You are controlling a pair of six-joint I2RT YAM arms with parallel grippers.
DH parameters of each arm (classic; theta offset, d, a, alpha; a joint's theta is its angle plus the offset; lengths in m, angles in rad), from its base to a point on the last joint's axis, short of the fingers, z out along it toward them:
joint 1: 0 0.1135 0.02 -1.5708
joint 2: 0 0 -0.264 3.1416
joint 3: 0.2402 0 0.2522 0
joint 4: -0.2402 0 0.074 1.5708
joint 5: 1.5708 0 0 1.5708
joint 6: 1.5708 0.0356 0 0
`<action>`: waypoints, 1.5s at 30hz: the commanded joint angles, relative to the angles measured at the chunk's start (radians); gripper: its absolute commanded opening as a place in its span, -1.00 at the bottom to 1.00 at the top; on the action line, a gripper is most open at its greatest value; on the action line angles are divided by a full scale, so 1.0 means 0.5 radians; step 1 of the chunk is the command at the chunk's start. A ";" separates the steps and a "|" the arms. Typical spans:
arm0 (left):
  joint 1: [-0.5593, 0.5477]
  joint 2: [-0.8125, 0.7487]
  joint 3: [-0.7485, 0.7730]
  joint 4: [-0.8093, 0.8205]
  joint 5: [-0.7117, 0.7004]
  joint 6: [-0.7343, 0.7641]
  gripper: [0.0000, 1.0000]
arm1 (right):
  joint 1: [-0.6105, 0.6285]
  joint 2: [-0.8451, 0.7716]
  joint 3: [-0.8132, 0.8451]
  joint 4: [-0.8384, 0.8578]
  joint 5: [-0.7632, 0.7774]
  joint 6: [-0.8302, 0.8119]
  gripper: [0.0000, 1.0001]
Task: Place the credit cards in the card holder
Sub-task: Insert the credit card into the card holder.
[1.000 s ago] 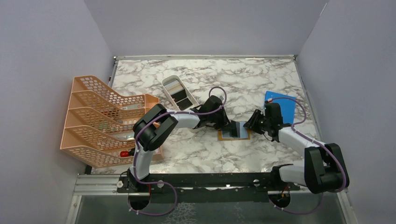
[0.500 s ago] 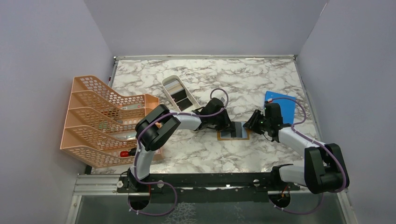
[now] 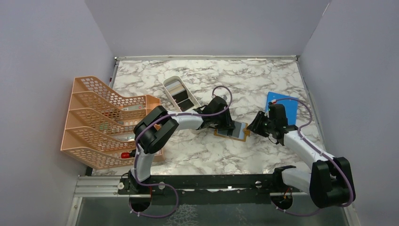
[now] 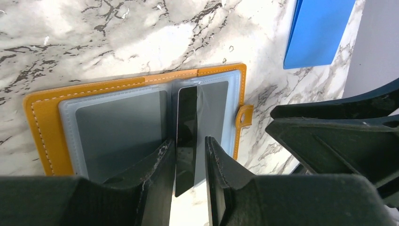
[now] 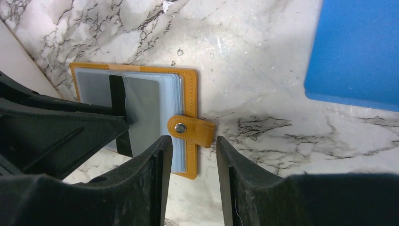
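The orange-tan card holder (image 3: 237, 130) lies open on the marble table, grey clear pockets up, between my two grippers. It also shows in the left wrist view (image 4: 42, 122) and in the right wrist view (image 5: 188, 94). A black credit card (image 4: 187, 122) stands tilted over its spine, also seen in the right wrist view (image 5: 117, 99). My left gripper (image 4: 190, 141) has its jaws slightly apart around this card, which leans on the left finger. My right gripper (image 5: 190, 139) is open and empty just off the snap strap (image 5: 193, 131). More credit cards (image 3: 182, 99) lie in the white tray.
The white oblong tray (image 3: 165, 84) stands behind the left arm. The peach mesh file rack (image 3: 103, 120) fills the left side. A bright blue flat sheet (image 3: 284, 106) lies behind the right gripper. Grey walls enclose the table on three sides.
The card holder has slid a little left and turned, its left end now farther back. My left gripper shifted with the black card over it. My right gripper drew back slightly to the right.
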 commanded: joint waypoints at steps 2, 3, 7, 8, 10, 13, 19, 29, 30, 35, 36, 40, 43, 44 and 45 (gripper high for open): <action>-0.013 -0.075 0.058 -0.054 -0.074 0.142 -0.36 | 0.011 -0.052 0.066 -0.090 0.047 -0.049 -0.10; -0.014 -0.080 0.062 -0.057 -0.072 0.165 -0.34 | 0.011 -0.038 0.062 -0.082 0.030 -0.052 -0.10; -0.023 -0.122 0.059 -0.056 -0.100 0.232 -0.33 | 0.011 0.001 0.024 -0.028 -0.009 -0.038 -0.11; -0.026 -0.133 0.062 -0.069 -0.115 0.249 -0.31 | 0.011 0.010 0.019 -0.020 -0.012 -0.034 -0.11; -0.031 -0.147 0.065 -0.107 -0.153 0.285 -0.30 | 0.011 0.023 0.022 -0.010 -0.015 -0.034 -0.11; -0.041 -0.150 0.070 -0.138 -0.188 0.322 -0.30 | 0.011 0.031 0.028 -0.006 -0.015 -0.034 -0.11; -0.091 -0.107 0.180 -0.290 -0.301 0.438 -0.30 | 0.011 0.043 0.005 0.019 -0.020 -0.033 -0.11; -0.133 -0.044 0.216 -0.309 -0.305 0.445 -0.31 | 0.011 0.086 -0.034 0.092 -0.058 -0.003 -0.14; -0.137 -0.047 0.216 -0.318 -0.327 0.453 -0.31 | 0.011 0.085 -0.040 0.097 -0.058 -0.004 -0.14; -0.144 -0.073 0.232 -0.365 -0.425 0.517 -0.27 | 0.011 0.082 -0.062 0.115 -0.061 -0.012 -0.14; -0.145 -0.071 0.241 -0.383 -0.439 0.530 -0.27 | 0.011 0.083 -0.065 0.116 -0.061 -0.013 -0.14; -0.144 -0.040 0.268 -0.420 -0.474 0.575 -0.25 | 0.011 0.089 -0.062 0.120 -0.067 -0.013 -0.14; -0.148 -0.009 0.278 -0.424 -0.478 0.591 -0.24 | 0.011 0.088 -0.057 0.117 -0.067 -0.013 -0.14; -0.148 0.002 0.285 -0.419 -0.472 0.595 -0.24 | 0.011 0.086 -0.058 0.117 -0.067 -0.013 -0.14; -0.148 0.013 0.289 -0.418 -0.463 0.594 -0.24 | 0.011 0.087 -0.058 0.117 -0.067 -0.013 -0.14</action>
